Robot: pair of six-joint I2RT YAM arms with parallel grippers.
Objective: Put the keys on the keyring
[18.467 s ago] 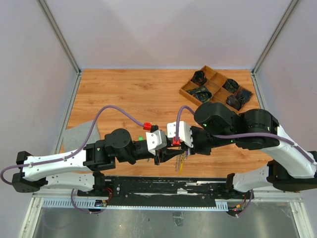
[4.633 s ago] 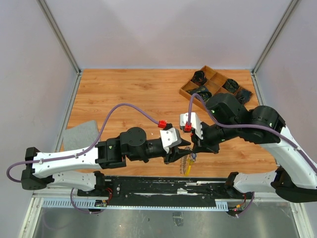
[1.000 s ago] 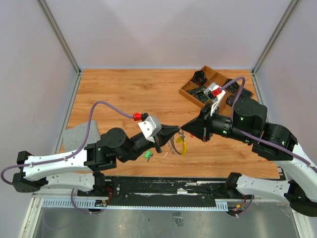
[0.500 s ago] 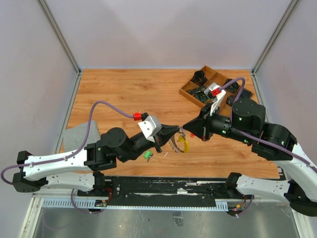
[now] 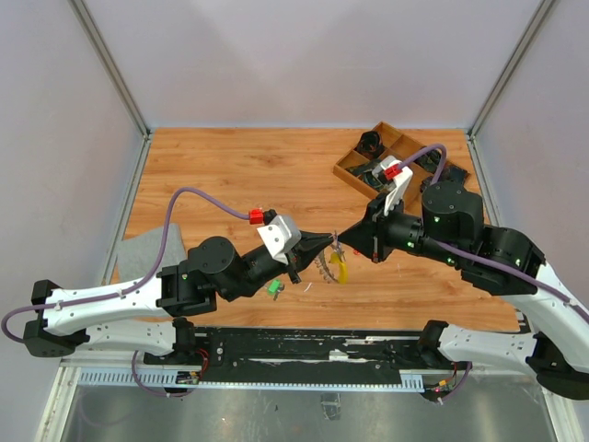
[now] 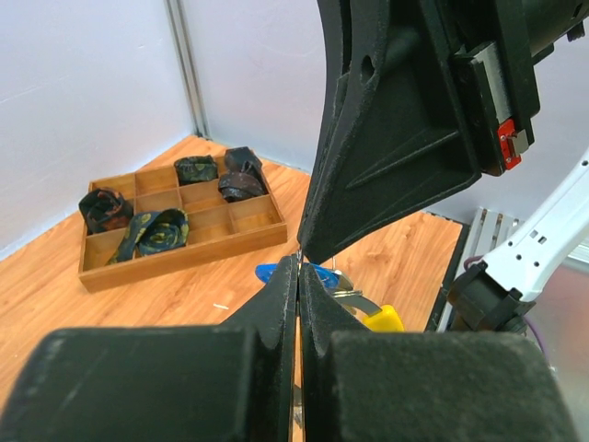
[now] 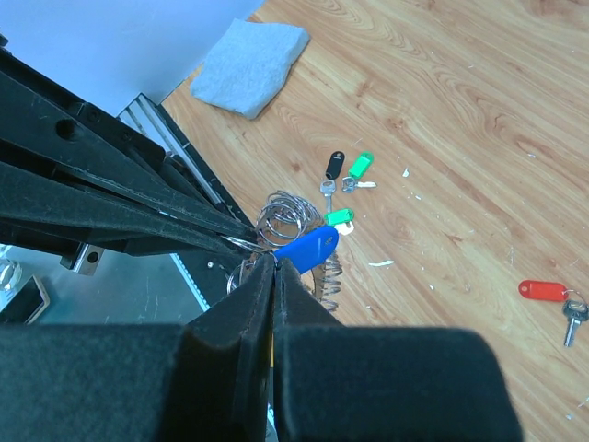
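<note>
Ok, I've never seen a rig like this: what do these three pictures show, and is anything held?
Two robot arms, each ending in a two-finger gripper, work over a wooden table. One picture looks down from above; the other two come from cameras on the wrists. The left gripper and right gripper meet tip to tip, both pinched shut. The left one seems to hold the large silvery coiled wire keyring, with its yellow curved piece, in the air. A blue-tagged key sits at the right one's tips; whether it is gripped, I cannot tell. On the table lie green-tagged keys, a red-tagged key, a grey cloth and a wooden tray of dark rolled items.
</note>
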